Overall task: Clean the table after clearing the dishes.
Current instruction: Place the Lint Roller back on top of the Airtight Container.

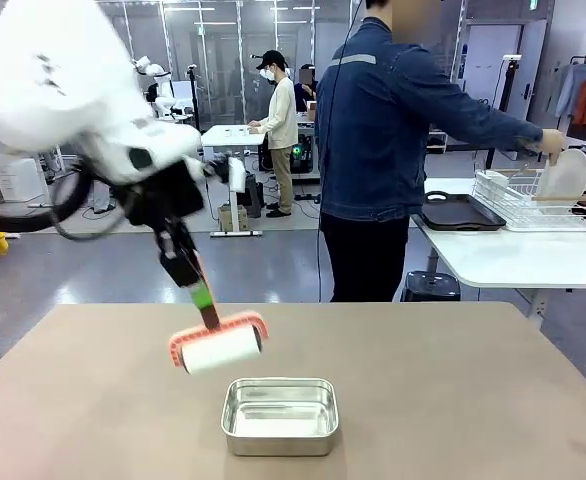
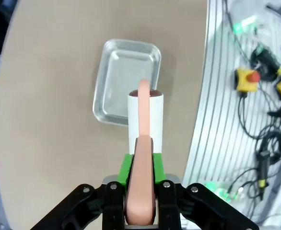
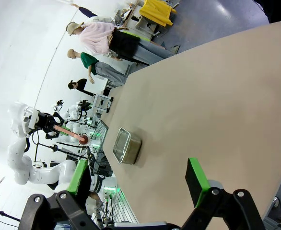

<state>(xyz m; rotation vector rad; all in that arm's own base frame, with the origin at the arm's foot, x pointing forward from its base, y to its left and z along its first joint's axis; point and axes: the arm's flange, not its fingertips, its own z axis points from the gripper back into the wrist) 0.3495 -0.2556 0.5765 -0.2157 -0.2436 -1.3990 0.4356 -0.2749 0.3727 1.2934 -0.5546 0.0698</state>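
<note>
My left gripper (image 1: 203, 297) is shut on the salmon handle of a roller (image 1: 218, 348) with a white roll. It holds the roller well above the taupe table (image 1: 453, 400), just behind and left of a steel pan (image 1: 280, 415). In the left wrist view the green pads clamp the roller (image 2: 155, 120) handle, and its roll overlaps the near rim of the steel pan (image 2: 121, 72). My right gripper (image 3: 137, 176) is open over the bare table (image 3: 203, 96). A person (image 1: 383, 150) stands a white plate (image 1: 565, 175), one of the dishes, in a wire rack (image 1: 518, 200).
A dark tray (image 1: 463, 212) lies on the white side table at the far right, next to the rack. The steel pan (image 3: 126, 146) stands near the table's front edge. Cables and emergency-stop buttons (image 2: 248, 79) lie beyond that edge.
</note>
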